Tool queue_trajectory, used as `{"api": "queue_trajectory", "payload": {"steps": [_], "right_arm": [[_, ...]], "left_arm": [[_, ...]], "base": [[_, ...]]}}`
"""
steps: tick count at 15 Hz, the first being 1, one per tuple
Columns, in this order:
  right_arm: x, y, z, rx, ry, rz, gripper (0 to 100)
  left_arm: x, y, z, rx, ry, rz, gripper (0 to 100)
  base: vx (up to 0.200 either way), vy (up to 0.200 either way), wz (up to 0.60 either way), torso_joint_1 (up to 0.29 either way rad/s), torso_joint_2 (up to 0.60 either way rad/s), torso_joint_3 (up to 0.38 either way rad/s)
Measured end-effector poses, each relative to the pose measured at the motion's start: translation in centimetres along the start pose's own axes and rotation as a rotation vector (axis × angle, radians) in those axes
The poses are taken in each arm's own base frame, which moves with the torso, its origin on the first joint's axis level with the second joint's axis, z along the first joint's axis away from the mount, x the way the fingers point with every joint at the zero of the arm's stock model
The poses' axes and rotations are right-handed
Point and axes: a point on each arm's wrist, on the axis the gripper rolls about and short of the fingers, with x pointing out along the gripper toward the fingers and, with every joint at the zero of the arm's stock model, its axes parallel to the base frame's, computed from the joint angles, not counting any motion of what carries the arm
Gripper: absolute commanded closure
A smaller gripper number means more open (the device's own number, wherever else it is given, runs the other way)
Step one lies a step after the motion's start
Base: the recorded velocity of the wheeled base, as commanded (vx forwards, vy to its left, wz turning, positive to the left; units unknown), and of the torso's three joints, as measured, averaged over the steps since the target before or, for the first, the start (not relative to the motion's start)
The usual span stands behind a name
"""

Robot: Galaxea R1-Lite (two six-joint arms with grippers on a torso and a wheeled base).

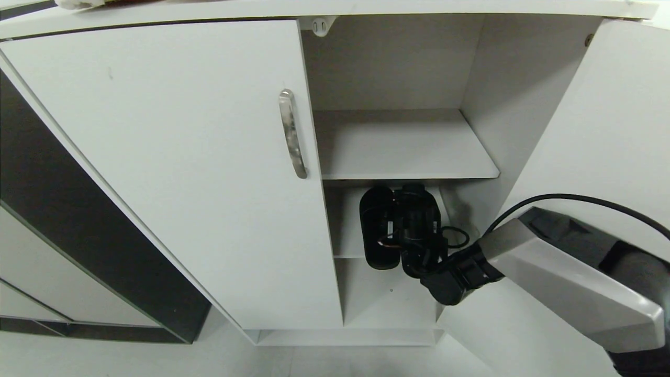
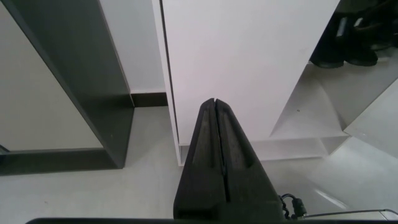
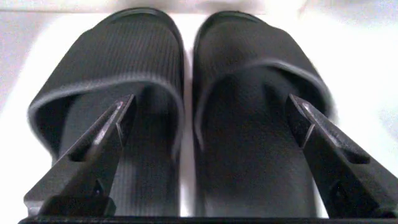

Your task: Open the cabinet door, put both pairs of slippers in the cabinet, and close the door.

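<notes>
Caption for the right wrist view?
Open right gripper over black slippers lying side by side in the cabinet.

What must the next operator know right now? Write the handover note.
Left gripper: shut, empty, low in front of the closed left door.
Right gripper: open, inside the cabinet, one finger over each slipper of the black slipper pair.
Things: that pair lies side by side on the middle shelf. The right door stands open.
Done: door opened, one pair in.
Left: put the second pair in, then close the door.
</notes>
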Motion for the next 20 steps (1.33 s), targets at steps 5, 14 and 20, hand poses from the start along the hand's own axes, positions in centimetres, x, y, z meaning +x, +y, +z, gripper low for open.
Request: {"api": "queue_trajectory", "payload": {"steps": [5, 14, 20], "right_arm": [[-7.6, -1.8, -0.8, -0.024, 0.012, 0.060, 0], [-10.5, -2.5, -0.7, -0.017, -0.001, 0.097, 0], [-11.0, -2.7, -0.2, -0.010, -0.010, 0.103, 0]], "left_arm": [[0.0, 0.0, 0.0, 0.001, 0.000, 0.000, 100], [0.0, 0.0, 0.0, 0.003, 0.000, -0.001, 100], [0.0, 0.0, 0.0, -0.001, 0.000, 0.000, 100]], "base": [[0.000, 0.000, 0.00, 0.000, 0.00, 0.000], [-0.178, 0.000, 0.00, 0.004, 0.00, 0.002], [0.000, 0.000, 0.00, 0.000, 0.00, 0.000]]}}
